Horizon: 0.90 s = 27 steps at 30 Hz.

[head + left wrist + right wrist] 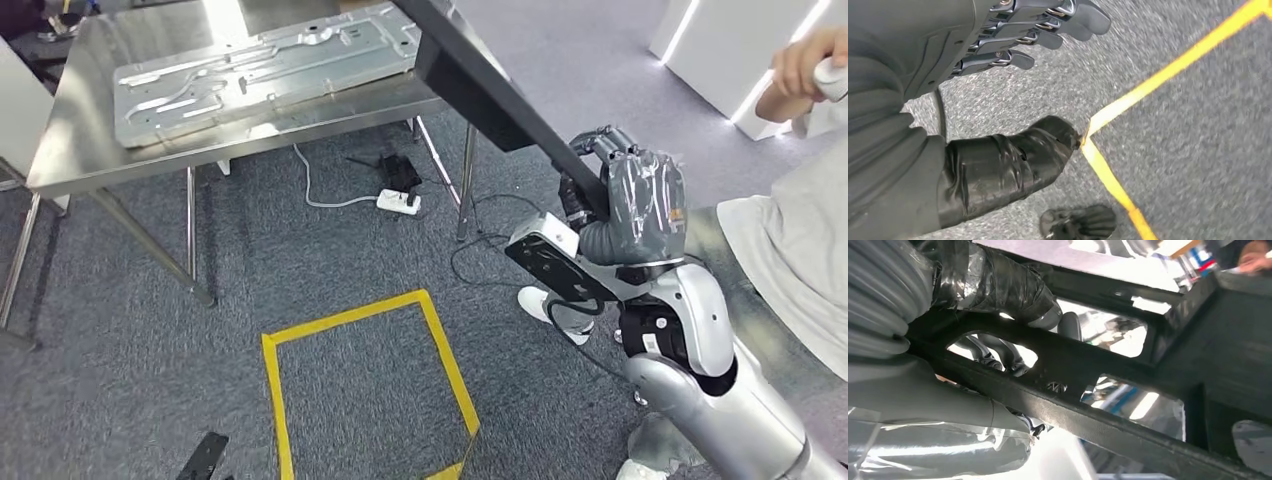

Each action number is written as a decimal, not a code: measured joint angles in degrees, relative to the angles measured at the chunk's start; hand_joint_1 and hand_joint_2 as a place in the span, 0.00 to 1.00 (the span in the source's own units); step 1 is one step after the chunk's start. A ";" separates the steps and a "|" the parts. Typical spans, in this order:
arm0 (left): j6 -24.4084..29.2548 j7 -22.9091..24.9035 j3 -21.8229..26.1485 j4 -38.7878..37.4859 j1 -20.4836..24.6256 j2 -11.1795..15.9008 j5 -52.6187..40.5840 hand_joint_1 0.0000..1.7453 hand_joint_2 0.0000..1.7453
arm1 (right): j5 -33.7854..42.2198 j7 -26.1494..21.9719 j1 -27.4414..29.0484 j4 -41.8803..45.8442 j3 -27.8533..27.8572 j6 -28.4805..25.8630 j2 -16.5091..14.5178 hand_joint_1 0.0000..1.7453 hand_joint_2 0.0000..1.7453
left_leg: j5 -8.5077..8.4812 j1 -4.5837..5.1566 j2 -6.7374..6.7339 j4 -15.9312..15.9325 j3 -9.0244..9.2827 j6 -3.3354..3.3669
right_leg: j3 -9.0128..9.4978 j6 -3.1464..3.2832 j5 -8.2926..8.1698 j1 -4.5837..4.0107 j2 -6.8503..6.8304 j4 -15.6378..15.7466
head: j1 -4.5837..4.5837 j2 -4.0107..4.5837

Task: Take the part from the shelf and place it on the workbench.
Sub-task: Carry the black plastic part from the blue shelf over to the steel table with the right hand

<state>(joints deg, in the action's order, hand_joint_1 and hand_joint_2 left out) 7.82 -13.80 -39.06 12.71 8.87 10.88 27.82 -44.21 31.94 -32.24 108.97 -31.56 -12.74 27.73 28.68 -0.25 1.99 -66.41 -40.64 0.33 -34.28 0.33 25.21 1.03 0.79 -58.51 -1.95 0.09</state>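
My right hand [625, 190] grips the part [480, 80] — a long black frame with open windows in it — by one of its bars. In the right wrist view my fingers [998, 352] curl through a window while the taped thumb [1013, 287] presses on the other side of the bar. The part slants up and away from my hand toward the desk [80, 120], its far end running out of the top of the head view, not yet resting on anything that I can see.

My left hand [1013, 30] hangs low over the grey carpet, fingers apart, holding nothing; a yellow tape line [1158, 85] runs under it.

A pressed metal sheet [260, 75] already lies along the steel top and takes up much of it. A person [800, 230] in pale clothes stands just to my right.

I judge the carry to be the step in hand: the part is off the shelf and up in the air, the placing still to come. The next move calls for bringing the frame level over the desk and lowering it clear of the sheet — with the long end steady, since I hold it near one end only.
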 joint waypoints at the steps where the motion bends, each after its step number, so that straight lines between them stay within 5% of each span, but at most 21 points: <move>1: 0.00 0.01 0.00 0.00 0.10 0.01 -0.01 0.00 1.00 | -0.01 0.01 -0.03 0.00 0.00 0.07 0.01 1.00 1.00 | 1.44 -0.11 -0.81 -3.67 -1.92 -0.22 | 0.02 0.16 0.05 -0.10 -0.78 0.02 | -0.03 0.00; 3: -0.01 0.04 0.00 0.01 0.06 -0.02 -0.02 0.00 1.00 | -0.01 0.04 0.09 -0.01 0.00 0.17 0.01 1.00 1.00 | 2.09 -0.34 -1.32 -7.75 -4.24 -0.53 | 0.03 0.20 0.18 -0.16 -2.26 -0.01 | -0.04 0.01; 4: -0.02 0.08 0.00 0.01 -0.02 -0.03 -0.02 0.00 1.00 | -0.01 0.03 0.15 -0.01 0.00 0.17 0.01 1.00 1.00 | 0.95 -0.43 -1.51 -6.69 -3.80 -0.61 | 0.05 0.16 0.27 -0.15 -2.94 -0.05 | -0.05 0.01; 6: -0.02 0.16 0.00 0.01 -0.05 -0.02 -0.02 0.00 1.00 | -0.07 0.01 0.16 0.00 0.00 0.13 0.01 1.00 1.00 | -2.33 -0.41 -3.06 0.40 -0.20 -0.62 | 0.20 -0.15 0.54 -0.18 -4.19 -0.20 | -0.06 0.02; 8: -0.03 0.20 0.00 0.01 0.06 0.00 -0.01 0.00 1.00 | -0.16 -0.01 0.09 0.01 0.00 0.08 0.01 1.00 1.00 | -3.89 -0.04 -4.59 6.18 2.88 -0.07 | 0.38 -0.73 0.96 -0.46 -5.25 -0.36 | 0.04 0.01; 11: -0.05 0.26 0.00 -0.01 -0.08 0.01 0.00 0.00 1.00 | -0.20 -0.02 0.02 0.01 0.00 0.04 -0.01 1.00 1.00 | -3.88 0.22 -3.61 7.31 3.49 1.03 | 0.87 -1.66 1.40 -0.72 -6.58 -0.23 | 0.29 0.00; 14: -0.07 0.30 0.00 -0.01 -0.24 0.01 0.04 0.00 1.00 | -0.20 0.00 0.01 0.01 0.00 0.03 0.01 1.00 1.00 | -4.14 -0.08 -2.04 7.82 4.05 2.03 | -0.36 -2.47 3.97 -0.43 -4.14 -3.94 | 0.51 0.00; 16: -0.10 0.29 0.00 -0.01 -0.11 0.01 0.08 0.00 1.00 | -0.18 0.07 0.21 0.01 0.01 -0.01 0.04 1.00 1.00 | -4.15 -0.08 -0.99 7.85 4.09 2.47 | -3.92 -2.51 7.46 -0.40 -1.92 -11.28 | 0.71 0.00; 18: -0.12 0.27 0.00 -0.01 -0.11 0.01 0.09 0.00 1.00 | -0.05 0.31 0.64 0.00 0.01 -0.05 0.07 1.00 1.00 | -4.11 0.05 0.36 7.75 4.10 2.59 | -6.74 -2.38 8.67 -0.47 -1.28 -16.35 | 0.77 0.01; 23: -0.13 0.26 0.00 -0.01 -0.22 -0.02 0.09 0.00 1.00 | 0.04 0.56 1.01 -0.01 0.02 -0.07 0.10 1.00 1.00 | -4.08 0.11 1.91 7.61 4.16 2.60 | -6.07 -1.97 5.70 -0.50 -0.98 -13.78 | 0.79 0.00; 25: -0.13 0.25 0.00 -0.01 -0.21 -0.03 0.10 0.00 1.00 | 0.05 0.56 0.98 -0.01 0.06 -0.10 0.11 1.00 1.00 | -4.07 0.11 2.62 7.56 4.15 2.53 | -3.94 -1.61 3.57 -0.49 0.39 -8.98 | 0.79 0.01; 27: -0.18 0.20 0.00 -0.01 -0.40 -0.03 0.11 0.00 1.00 | 0.13 0.62 1.01 0.01 0.13 -0.26 0.22 1.00 1.00 | -4.28 -0.05 4.66 7.61 3.84 1.67 | -0.84 -0.98 1.15 -0.54 1.74 -2.32 | 0.77 0.00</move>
<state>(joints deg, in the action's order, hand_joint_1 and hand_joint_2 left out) 7.64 -13.61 -39.06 12.70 8.47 10.86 27.93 -44.09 32.56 -31.22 108.97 -31.44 -12.99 27.94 24.41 -0.30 6.65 -58.80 -36.80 2.00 -35.13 -0.64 26.36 0.49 2.53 -60.83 -1.18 0.09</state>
